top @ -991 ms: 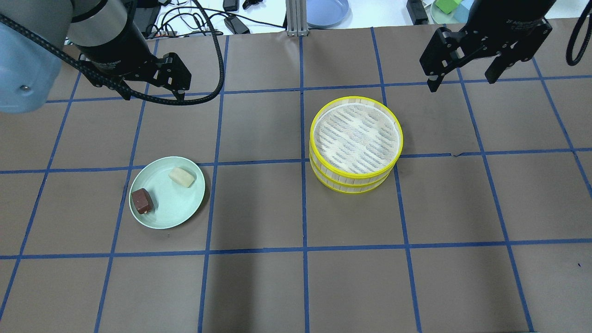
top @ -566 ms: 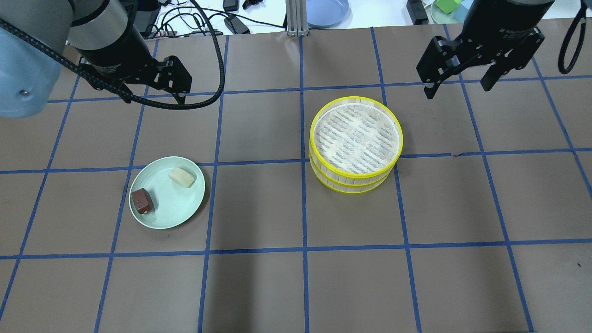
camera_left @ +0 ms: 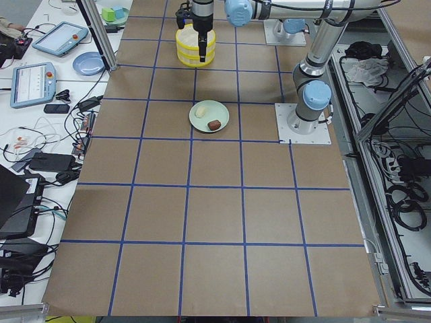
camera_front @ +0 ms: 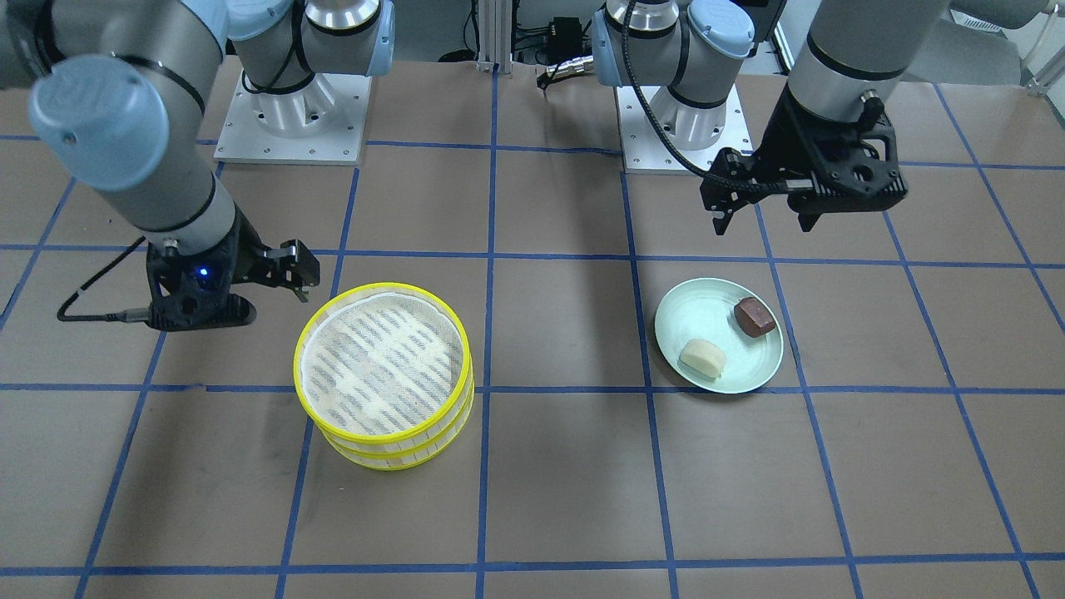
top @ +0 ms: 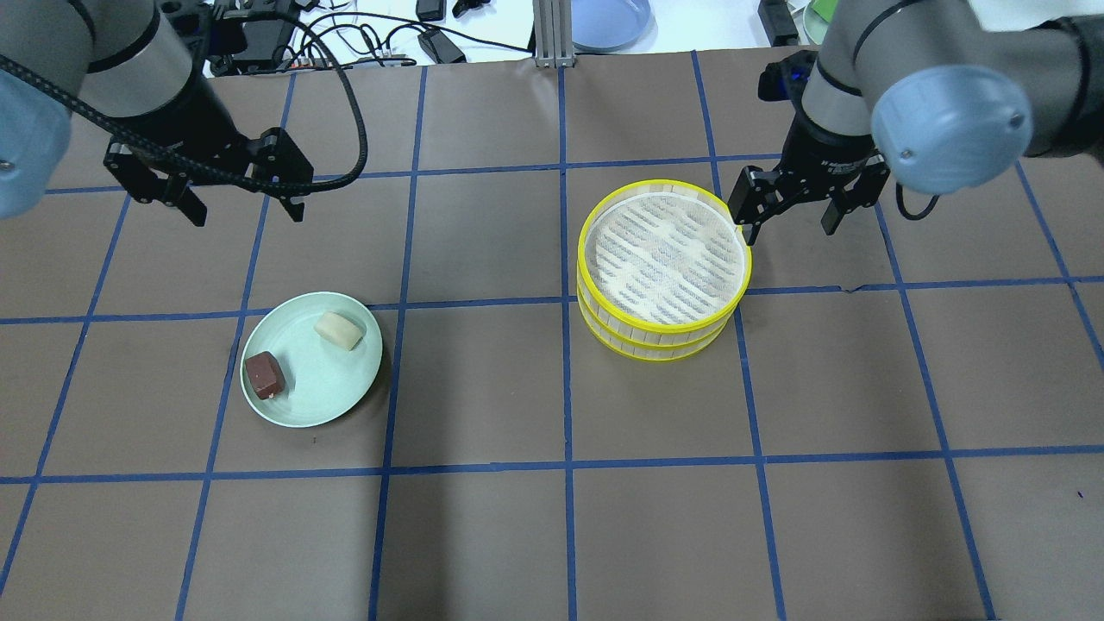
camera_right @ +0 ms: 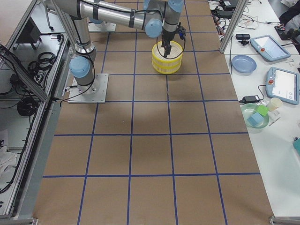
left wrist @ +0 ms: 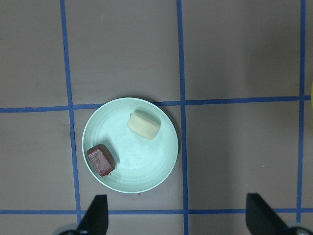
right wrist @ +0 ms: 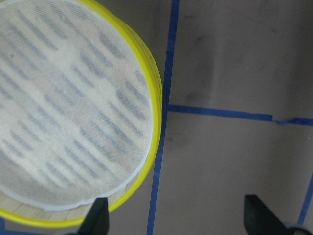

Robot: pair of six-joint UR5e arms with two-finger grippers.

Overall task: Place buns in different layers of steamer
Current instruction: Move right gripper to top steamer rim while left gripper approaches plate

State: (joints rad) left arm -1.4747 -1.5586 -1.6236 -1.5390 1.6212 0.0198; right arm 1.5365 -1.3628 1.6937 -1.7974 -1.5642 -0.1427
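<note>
Our right gripper [top: 789,226] gapes wide beside the steamer layers [top: 655,339], our left gripper [top: 247,211] likewise toward the bench's far-left corner.

inside of lower layer [top: 655,351] hidden under upper layer [top: 664,254]

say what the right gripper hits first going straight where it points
Probably the yellow rim of the top steamer tray: one finger of the right gripper is above it, the other above table. Depth unclear.
</note>
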